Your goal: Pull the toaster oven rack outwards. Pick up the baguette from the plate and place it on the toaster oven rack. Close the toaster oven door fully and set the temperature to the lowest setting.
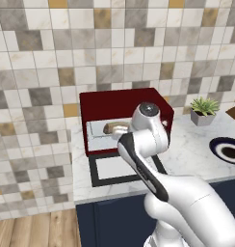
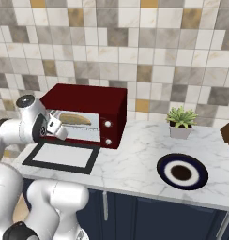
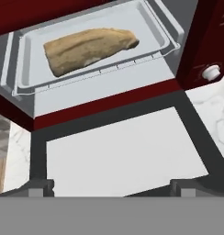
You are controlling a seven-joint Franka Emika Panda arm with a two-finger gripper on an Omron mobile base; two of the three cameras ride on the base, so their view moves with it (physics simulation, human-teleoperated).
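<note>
Above lowered toaster oven door (image 3: 118, 151), pincer (image 3: 112, 187) spread wide, seemingly empty; baguette (image 3: 88, 48) on toaster oven rack (image 3: 146, 27).

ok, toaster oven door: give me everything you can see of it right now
The toaster oven door is fully open, folded down flat on the marble counter in front of the toaster oven. It is a black-framed rectangle around a large pale grey window, hinged along the oven's dark red bottom edge. Its handle cannot be made out. Nothing rests on it. The gripper hovers over its outer edge, jaws spread apart, gripping nothing.
</note>
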